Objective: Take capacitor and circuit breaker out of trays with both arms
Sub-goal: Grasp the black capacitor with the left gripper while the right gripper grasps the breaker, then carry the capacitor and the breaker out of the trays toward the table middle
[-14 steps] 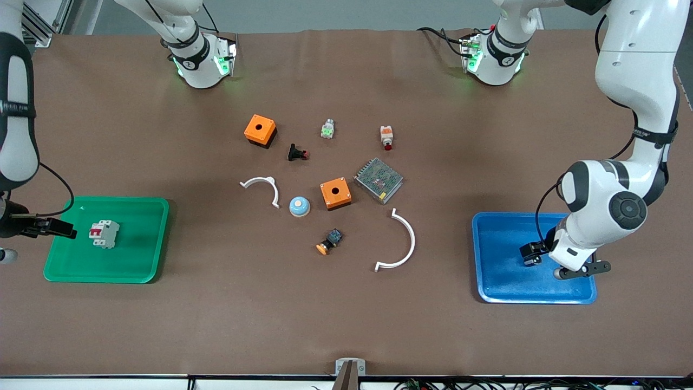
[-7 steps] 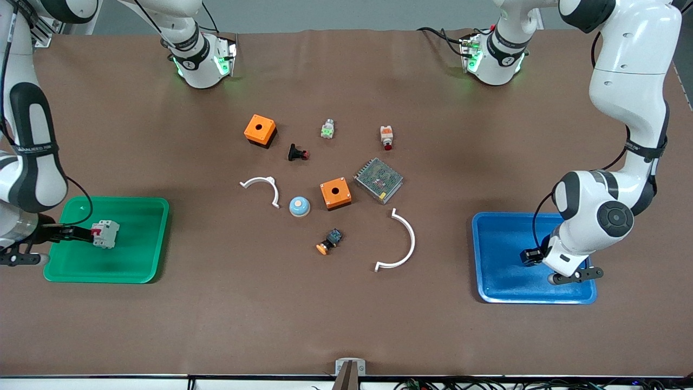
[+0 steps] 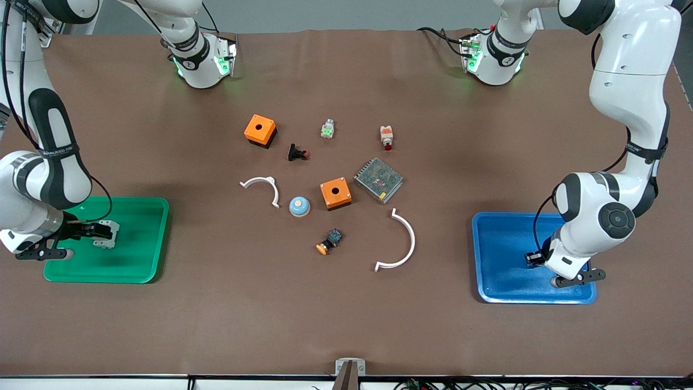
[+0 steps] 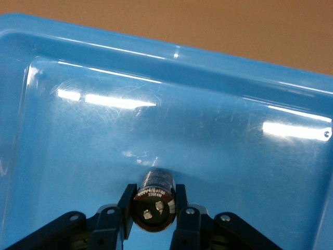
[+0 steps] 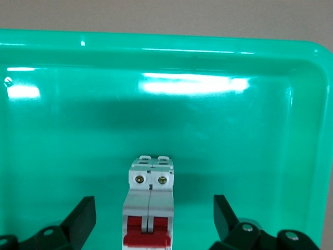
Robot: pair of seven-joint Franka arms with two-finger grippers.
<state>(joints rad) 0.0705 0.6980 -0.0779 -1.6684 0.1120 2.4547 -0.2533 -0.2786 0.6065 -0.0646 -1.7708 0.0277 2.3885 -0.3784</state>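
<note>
The left gripper (image 4: 154,221) sits low inside the blue tray (image 3: 506,290) at the left arm's end of the table, its fingers (image 4: 126,208) clamped on the capacitor (image 4: 154,206), a small black cylinder whose silvery end faces the wrist camera. Bare blue tray floor spreads ahead of the fingertips up to the raised rim, with brown table (image 3: 346,314) showing past it. In the front view the left arm folds down steeply from its base, elbow high, wrist bent over the part of the tray nearer the front camera.

At the right arm's end, the right gripper (image 5: 151,219) hangs over the green tray (image 5: 291,156) with its fingers (image 5: 83,219) spread wide, touching nothing. The breaker (image 5: 150,203) lies on the tray floor between them, apart from both pads, red levers toward the wrist. Open green floor runs from the breaker to the tray wall ahead and to the rim on either flank. The right arm curls down over the tray's outer edge, wrist low.

Orange boxes (image 3: 335,193), push buttons (image 3: 298,153) and white curved pieces (image 3: 400,241) lie mid-table, well apart from both grippers.
</note>
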